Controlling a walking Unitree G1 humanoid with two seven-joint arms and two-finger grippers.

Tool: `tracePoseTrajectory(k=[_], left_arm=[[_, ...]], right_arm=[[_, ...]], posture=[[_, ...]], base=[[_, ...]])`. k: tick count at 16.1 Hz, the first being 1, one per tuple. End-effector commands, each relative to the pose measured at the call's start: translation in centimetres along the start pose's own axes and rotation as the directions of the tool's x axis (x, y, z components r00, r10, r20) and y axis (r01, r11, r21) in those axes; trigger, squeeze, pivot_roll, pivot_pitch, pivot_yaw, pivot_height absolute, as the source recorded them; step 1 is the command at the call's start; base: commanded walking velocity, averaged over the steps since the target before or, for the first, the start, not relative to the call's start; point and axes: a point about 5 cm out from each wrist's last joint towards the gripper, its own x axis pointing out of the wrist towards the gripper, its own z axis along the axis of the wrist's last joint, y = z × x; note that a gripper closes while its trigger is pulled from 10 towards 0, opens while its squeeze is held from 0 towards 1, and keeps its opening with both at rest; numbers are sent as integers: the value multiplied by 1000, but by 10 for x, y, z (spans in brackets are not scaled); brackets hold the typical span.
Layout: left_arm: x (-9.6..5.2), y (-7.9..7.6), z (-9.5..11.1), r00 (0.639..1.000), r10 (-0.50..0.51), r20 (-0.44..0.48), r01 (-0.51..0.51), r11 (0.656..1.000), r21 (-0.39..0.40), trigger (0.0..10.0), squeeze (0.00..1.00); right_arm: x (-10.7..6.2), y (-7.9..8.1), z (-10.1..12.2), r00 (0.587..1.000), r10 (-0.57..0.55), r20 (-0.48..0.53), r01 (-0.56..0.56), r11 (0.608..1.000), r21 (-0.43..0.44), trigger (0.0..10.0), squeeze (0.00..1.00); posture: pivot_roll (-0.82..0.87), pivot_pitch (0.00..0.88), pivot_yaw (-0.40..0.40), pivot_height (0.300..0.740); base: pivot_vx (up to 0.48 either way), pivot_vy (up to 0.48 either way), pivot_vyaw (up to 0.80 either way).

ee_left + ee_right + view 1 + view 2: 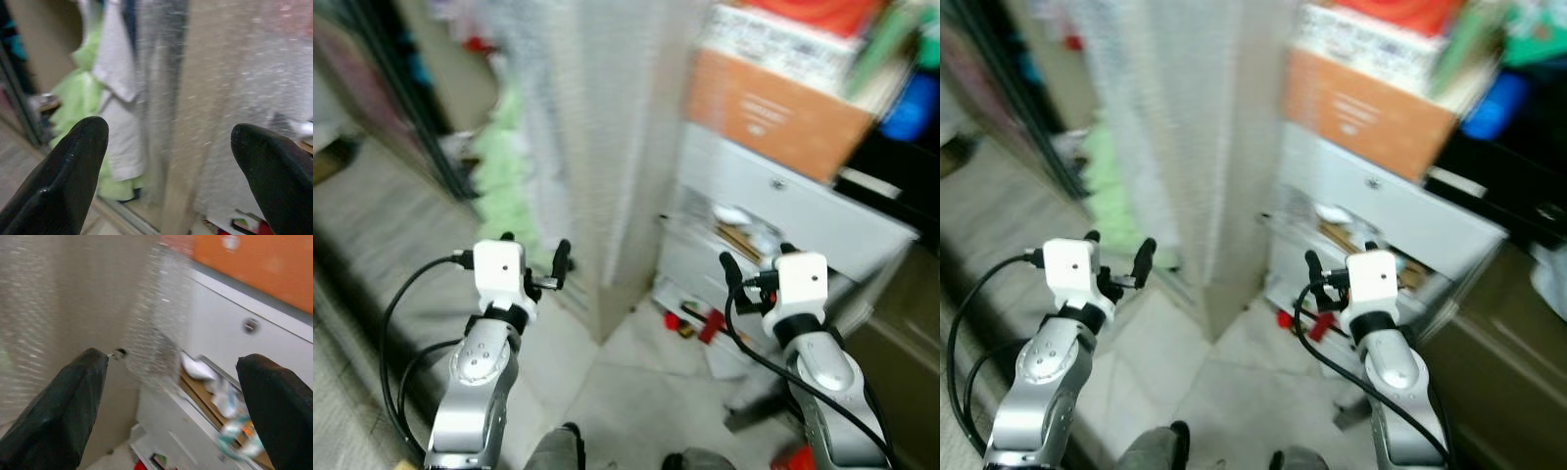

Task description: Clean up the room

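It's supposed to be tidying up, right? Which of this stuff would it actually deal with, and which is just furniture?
Likely to tidy: red items on the floor; clutter in the open drawer; green cloth.

Just standing there: white drawer unit; orange box; frosted panel.

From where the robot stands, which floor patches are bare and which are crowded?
Bare tile floor lies between the two arms, bordered by the tall bubble-wrapped panel. Crowded: red items under the white drawer unit, and green cloth beside the panel.
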Motion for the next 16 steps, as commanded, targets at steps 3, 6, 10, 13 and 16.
tracePoseTrajectory(k=[3, 6, 10, 13, 16], left_arm=[[-6, 2, -5, 1000, 14, -17, -14, 1000, 12, 10000, 0], [-6, 1, -5, 1000, 14, -20, -14, 1000, 11, 10000, 0], [-7, -1, -5, 1000, 9, -25, -9, 1000, 9, 10000, 0], [-8, 0, -5, 1000, 3, -29, -3, 1000, 15, 10000, 0], [-7, -1, -5, 1000, -5, -31, 5, 1000, 16, 10000, 0]], right_arm=[[1, 1, -2, 1000, 20, 2, -20, 1000, 10, 10000, 0], [5, 5, 0, 999, 35, 11, -35, 999, 13, 10000, 0], [8, 9, 1, 999, 44, 19, -44, 999, 24, 10000, 0], [7, 10, -1, 999, 45, 16, -46, 999, 29, 10000, 0], [6, 10, -1, 999, 43, 13, -43, 999, 29, 10000, 0]], posture=[[-35, 103, -13, 740], [-33, 100, -14, 740], [-30, 113, -14, 740], [-29, 114, -10, 740], [-31, 111, -9, 740]], base=[[0, 0, 800], [0, 0, 800], [0, 0, 800], [0, 0, 800], [0, 0, 800]])
